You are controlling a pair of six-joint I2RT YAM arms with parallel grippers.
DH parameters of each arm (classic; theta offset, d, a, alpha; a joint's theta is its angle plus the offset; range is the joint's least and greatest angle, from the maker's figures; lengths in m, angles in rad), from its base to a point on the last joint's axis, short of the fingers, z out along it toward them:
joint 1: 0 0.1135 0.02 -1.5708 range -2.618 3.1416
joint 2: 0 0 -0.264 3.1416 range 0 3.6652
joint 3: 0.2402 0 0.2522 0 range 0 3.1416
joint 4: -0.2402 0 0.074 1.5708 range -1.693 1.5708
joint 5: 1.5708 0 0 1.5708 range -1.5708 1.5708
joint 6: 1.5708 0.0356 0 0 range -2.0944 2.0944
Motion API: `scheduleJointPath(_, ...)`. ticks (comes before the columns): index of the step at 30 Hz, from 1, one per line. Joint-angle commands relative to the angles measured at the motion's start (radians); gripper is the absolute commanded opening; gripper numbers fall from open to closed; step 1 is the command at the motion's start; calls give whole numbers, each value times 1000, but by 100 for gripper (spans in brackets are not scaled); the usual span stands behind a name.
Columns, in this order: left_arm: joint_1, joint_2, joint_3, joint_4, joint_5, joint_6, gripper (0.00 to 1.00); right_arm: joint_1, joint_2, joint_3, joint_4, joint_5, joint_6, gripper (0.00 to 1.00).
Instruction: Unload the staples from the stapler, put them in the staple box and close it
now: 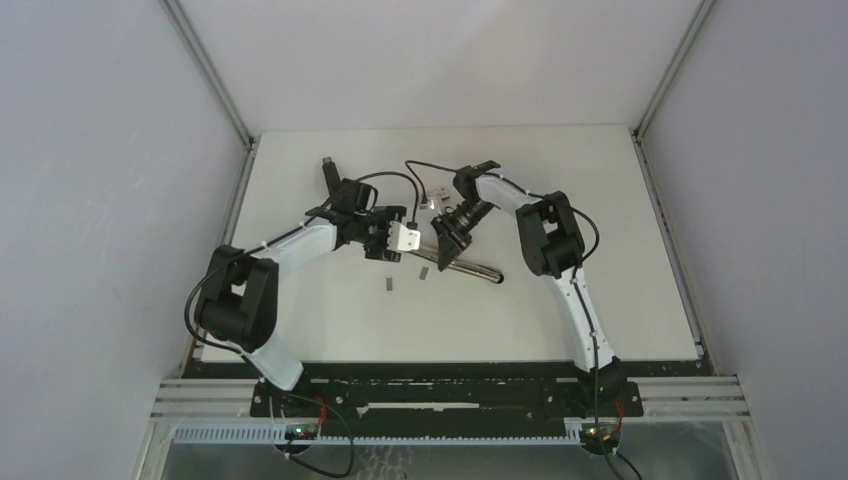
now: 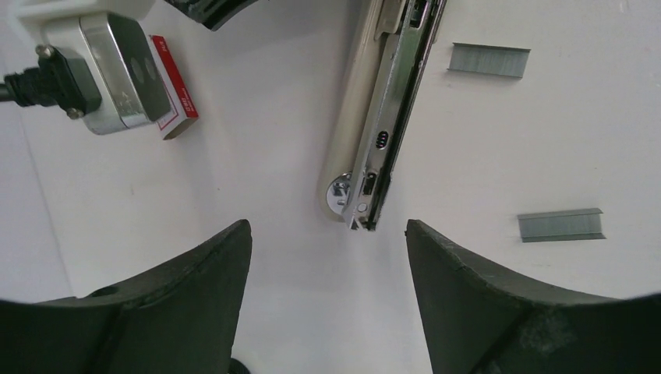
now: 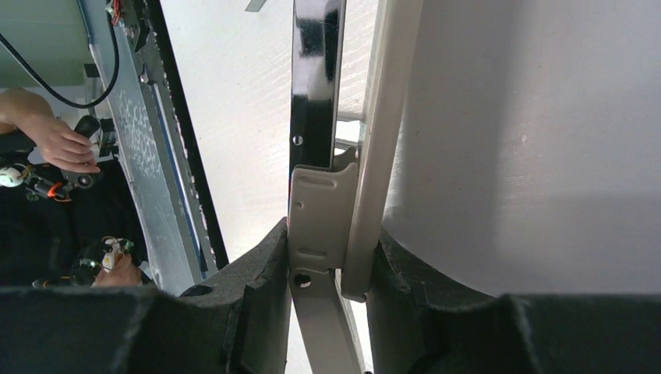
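Staples (image 2: 489,60), short grey metal strips, are lying on the white desk (image 2: 273,117); my right hand (image 3: 331,263) is pinching the cream-and-chrome stapler (image 3: 319,210), probably steadying it for my spread left hand (image 2: 327,234).

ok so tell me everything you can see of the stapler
The stapler is long and slim: a cream body running alongside a shiny chrome metal rail, with small slots and a round rivet at one end. Its middle is clamped between the dark pads of the right gripper; the rest stretches out low over the white table, seemingly resting on it. Nothing else touches it.
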Motion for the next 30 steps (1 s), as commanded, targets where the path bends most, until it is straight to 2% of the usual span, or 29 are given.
scheduleJointPath(1, -43, -4, -35, 96, -78, 29, 76, -10, 8, 49, -38, -63, -20, 29)
scheduleJointPath(4, -71, 4, -43, 119, -132, 31, 71, -11, 13, 55, -47, -65, -27, 29)
scheduleJointPath(14, -96, -23, -103, 80, -123, 133, 70, -26, 13, 57, -52, -74, -27, 29)
scheduleJointPath(21, -161, 20, -103, 189, -257, 69, 64, -30, 16, 56, -62, -83, -35, 30)
scheduleJointPath(27, -177, 40, -100, 211, -297, 55, 59, -31, 16, 57, -64, -86, -38, 30)
scheduleJointPath(30, -178, 40, -110, 210, -293, 63, 52, -32, 16, 56, -64, -88, -38, 30)
